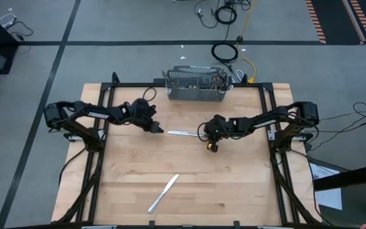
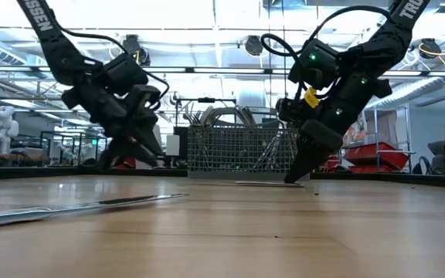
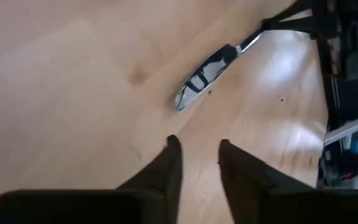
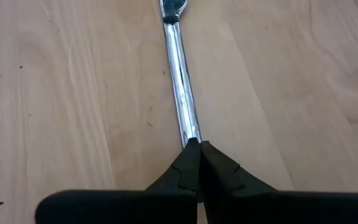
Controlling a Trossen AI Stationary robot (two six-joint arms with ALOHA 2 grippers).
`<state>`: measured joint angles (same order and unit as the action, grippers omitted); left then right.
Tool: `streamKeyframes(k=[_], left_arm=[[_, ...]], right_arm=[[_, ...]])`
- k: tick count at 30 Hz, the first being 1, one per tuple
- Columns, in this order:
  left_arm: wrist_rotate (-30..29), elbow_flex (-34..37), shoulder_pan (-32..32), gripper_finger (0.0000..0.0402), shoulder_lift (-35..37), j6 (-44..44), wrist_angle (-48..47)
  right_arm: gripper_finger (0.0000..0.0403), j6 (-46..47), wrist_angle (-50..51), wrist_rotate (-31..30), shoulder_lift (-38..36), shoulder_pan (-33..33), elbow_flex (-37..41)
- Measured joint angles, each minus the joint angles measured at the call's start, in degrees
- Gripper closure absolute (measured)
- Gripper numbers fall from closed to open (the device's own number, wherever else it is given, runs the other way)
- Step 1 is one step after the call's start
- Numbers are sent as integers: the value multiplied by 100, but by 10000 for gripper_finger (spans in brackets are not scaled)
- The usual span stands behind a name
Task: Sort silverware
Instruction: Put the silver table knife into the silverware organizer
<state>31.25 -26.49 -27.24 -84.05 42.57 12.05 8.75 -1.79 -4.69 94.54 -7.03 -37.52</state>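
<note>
A silver table knife (image 1: pixel 180 133) lies flat on the wooden table between my two grippers. Its blade (image 3: pixel 204 78) points toward my left gripper and its handle toward my right. My left gripper (image 3: pixel 197 146) hovers a short way off the blade's tip, fingers slightly open, with nothing between them. My right gripper (image 4: pixel 194 146) is shut, its tips on the handle's end. A second knife (image 1: pixel 164 193) lies flat near the table's front edge. More silverware stands in the wire-mesh basket (image 1: pixel 196 86) at the far edge. My right gripper has its shut fingertips (image 4: pixel 188 155) on top of the knife handle's near end (image 4: pixel 190 134). The fingers slant down from the table's right side and lie along the knife. The knife lies on the table (image 2: pixel 265 183). The tips hide whether any of it is pinched.
The basket (image 2: pixel 238 150) stands at the far middle, behind both grippers. A black frame (image 1: pixel 269 121) runs along the table's sides. Bare wood lies between the two knives and at the front right.
</note>
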Motion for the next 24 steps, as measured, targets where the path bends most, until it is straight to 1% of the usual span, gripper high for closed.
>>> streamKeyframes(k=[6,9,13,19,24], left_arm=[[-615,15,-4,196,-2,1227,56],[-647,15,-4,164,-31,1604,77],[-588,15,7,153,-305,1869,259],[-383,-5,72,152,-1006,2496,1497],[-407,-18,223,152,-1277,2751,1824]], right_arm=[[403,-131,-36,4,4,0,4],[403,-193,-67,4,6,0,7],[403,-236,-110,4,9,0,9],[403,-239,-133,4,10,0,9],[403,-260,-160,2,11,0,9]])
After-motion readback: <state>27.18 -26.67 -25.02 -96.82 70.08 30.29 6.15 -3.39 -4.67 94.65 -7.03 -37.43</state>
